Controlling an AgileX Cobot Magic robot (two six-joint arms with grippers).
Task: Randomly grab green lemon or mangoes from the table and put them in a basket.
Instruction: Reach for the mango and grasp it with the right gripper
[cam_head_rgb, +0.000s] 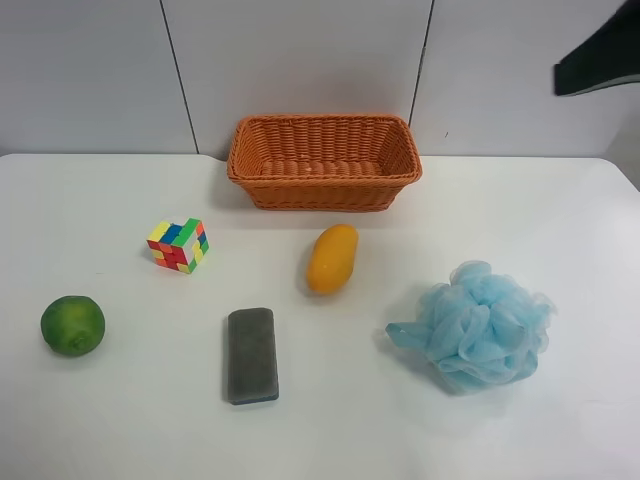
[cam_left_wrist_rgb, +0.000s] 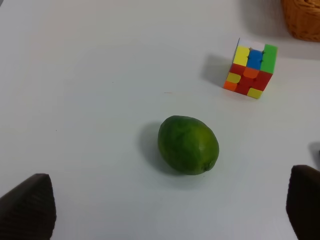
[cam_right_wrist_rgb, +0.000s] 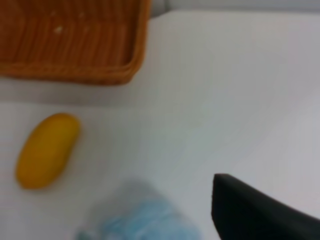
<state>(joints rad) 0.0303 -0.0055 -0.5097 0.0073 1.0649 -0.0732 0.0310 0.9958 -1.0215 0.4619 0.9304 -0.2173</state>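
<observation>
Two fruits lie on the white counter (cam_head_rgb: 470, 215), both outside the wicker basket (cam_head_rgb: 323, 192), which stands at the far edge by the wall. From the high camera I see the green lemon (cam_head_rgb: 72, 325) alone near that view's left edge, well apart from the basket. The mango (cam_head_rgb: 332, 258) lies in the middle, just in front of the basket, a little tilted. Between the two fruits sit a colourful cube (cam_head_rgb: 178, 245) and, nearer the camera, a grey block (cam_head_rgb: 252, 355) lying flat. A blue mesh puff (cam_head_rgb: 475, 325) rests toward that view's right. A dark arm part (cam_head_rgb: 600, 58) pokes in at the top right corner of the high view.

On my left wrist camera the left tool (cam_left_wrist_rgb: 170, 182) is spread wide and holds nothing: its two dark fingers (cam_left_wrist_rgb: 27, 207) show at opposite edges of the picture, with the green lemon on the counter ahead of the gap, untouched. The cube stands beyond it.

My right wrist camera is blurred, and only one dark finger of the right tool (cam_right_wrist_rgb: 257, 212) shows, so I cannot tell how far it is open. The mango lies on the counter well apart from that finger, near the basket wall, with the puff close by
</observation>
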